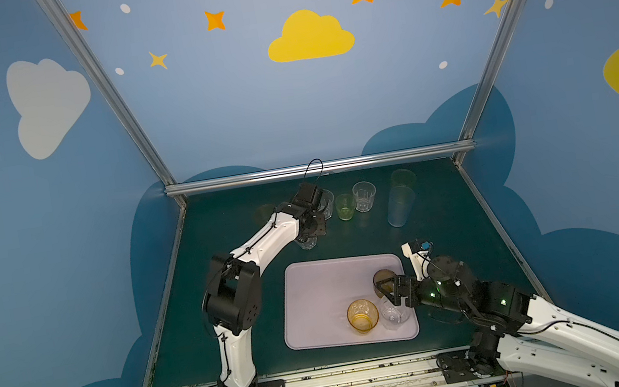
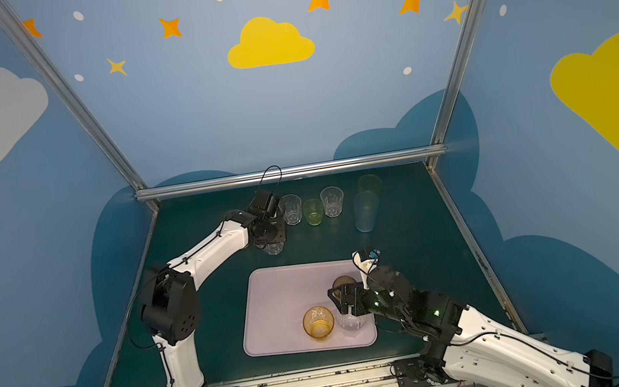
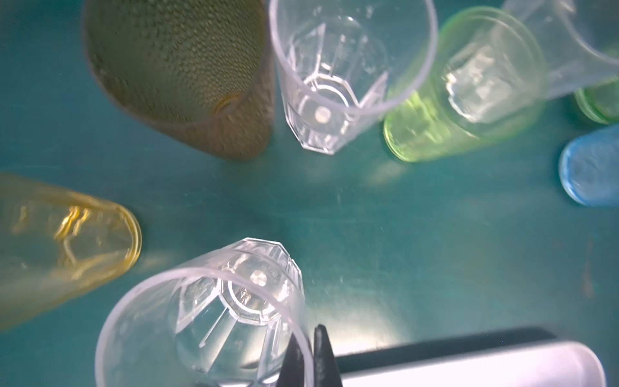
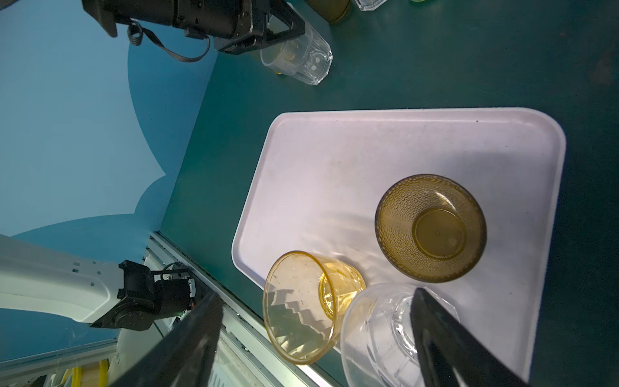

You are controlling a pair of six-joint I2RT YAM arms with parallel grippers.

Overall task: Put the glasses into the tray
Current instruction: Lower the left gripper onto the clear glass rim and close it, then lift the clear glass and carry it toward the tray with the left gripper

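My left fingers [image 3: 325, 358] clench the clear glass [image 3: 207, 321] by its rim; lifted, it could swing and slip. My right fingers [image 4: 442, 341] gape above the tray [image 4: 368, 160].

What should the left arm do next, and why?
Probably lift the clear glass straight up, ready to carry it to the tray: the left gripper is shut on its rim, the glass is outside the tray, and the tray has bare room.
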